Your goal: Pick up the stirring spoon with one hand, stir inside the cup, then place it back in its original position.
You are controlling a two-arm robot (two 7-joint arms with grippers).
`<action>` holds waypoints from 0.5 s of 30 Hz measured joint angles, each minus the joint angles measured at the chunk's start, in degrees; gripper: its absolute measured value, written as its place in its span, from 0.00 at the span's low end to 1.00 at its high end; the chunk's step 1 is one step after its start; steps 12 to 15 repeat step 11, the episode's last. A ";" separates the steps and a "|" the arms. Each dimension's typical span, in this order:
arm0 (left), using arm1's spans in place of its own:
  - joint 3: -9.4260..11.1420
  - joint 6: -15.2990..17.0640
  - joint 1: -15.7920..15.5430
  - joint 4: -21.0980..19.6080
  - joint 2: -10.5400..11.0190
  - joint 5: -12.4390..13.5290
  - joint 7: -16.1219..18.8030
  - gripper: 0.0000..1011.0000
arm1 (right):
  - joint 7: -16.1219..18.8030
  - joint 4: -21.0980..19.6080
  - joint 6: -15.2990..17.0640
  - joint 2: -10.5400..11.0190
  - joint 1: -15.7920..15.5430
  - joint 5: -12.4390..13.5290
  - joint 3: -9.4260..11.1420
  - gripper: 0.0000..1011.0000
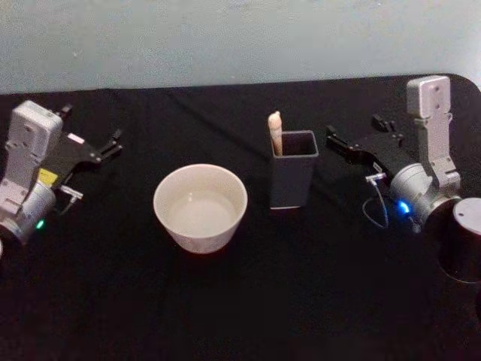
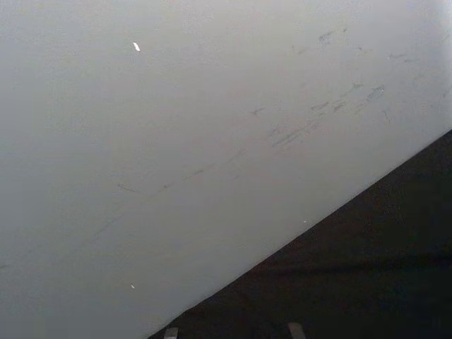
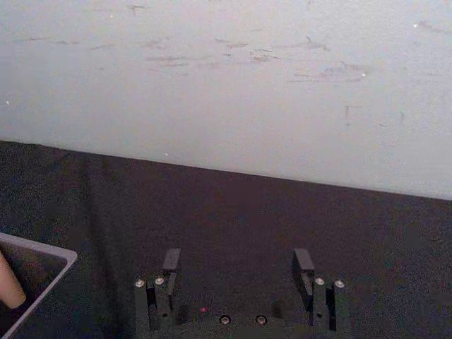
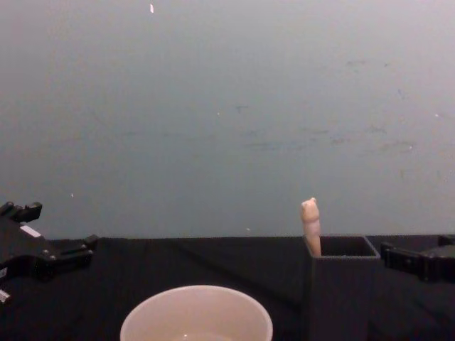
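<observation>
Stirring spoon (image 1: 276, 132) standing upright in the dark square holder (image 1: 293, 179), beige handle leaning at the holder's left rear corner, bowl hidden inside. Cream-white cup (image 1: 201, 207) just left of the holder on the black table (image 1: 240, 301), apart from it. Right gripper (image 1: 340, 143) just right of the holder at rim height, fingers (image 3: 304, 263) spread wide and holding nothing, spoon well outside the gap, off inside the holder at its left side. Left gripper (image 1: 113, 144) off at the table's left side, well apart from cup and spoon, apparently parted and empty.
</observation>
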 joint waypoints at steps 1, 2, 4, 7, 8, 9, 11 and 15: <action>0.00 0.00 -0.01 0.00 0.00 0.00 0.00 0.99 | 0.00 0.00 0.00 0.00 0.00 0.00 0.00 0.99; 0.00 0.00 0.00 0.00 0.00 0.00 0.00 0.99 | 0.00 0.00 0.00 0.00 0.00 0.00 0.00 0.99; 0.00 0.00 0.00 0.00 0.00 0.00 0.00 0.99 | 0.00 0.00 0.00 0.00 0.00 0.00 0.00 0.99; 0.00 0.00 0.00 0.00 0.00 0.00 0.00 0.99 | 0.00 0.00 0.00 0.00 0.00 0.00 0.00 0.99; 0.01 0.00 0.00 0.00 0.00 0.00 0.00 0.99 | 0.00 0.00 0.00 0.00 0.00 0.00 0.00 0.99; 0.00 0.00 0.00 0.00 0.00 0.00 0.00 0.99 | 0.00 0.00 0.00 0.00 0.00 0.00 0.00 0.99; 0.00 0.00 0.00 0.00 0.00 0.00 0.00 0.99 | 0.00 0.00 0.00 0.00 0.00 0.00 0.00 0.99; 0.00 0.00 0.00 0.00 0.00 0.00 0.00 0.99 | 0.00 0.00 0.00 0.00 0.00 0.00 0.00 0.99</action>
